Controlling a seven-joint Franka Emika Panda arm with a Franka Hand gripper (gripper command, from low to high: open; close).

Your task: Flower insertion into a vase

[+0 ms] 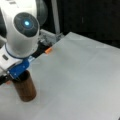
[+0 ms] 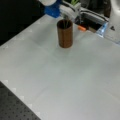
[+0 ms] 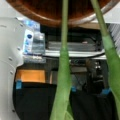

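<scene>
Two green flower stems [image 3: 63,75] run from the wrist view's bottom up into the dark mouth of the vase [image 3: 62,12], so the insertion looks done. In both front views the reddish-brown vase [image 1: 25,87] stands upright on the pale table [image 1: 80,82]. Directly above it sits the gripper [image 2: 62,11]; whether its jaws are together cannot be told. An orange object [image 1: 48,50] lies near the table's far edge.

The vase [image 1: 25,87] is placed upright on the bench [image 1: 80,82], toward a front view's bottom left. The hand [image 1: 16,71] is positioned directly over its mouth. Two stems [image 3: 63,75] are seen reaching into the vase in the wrist view.
</scene>
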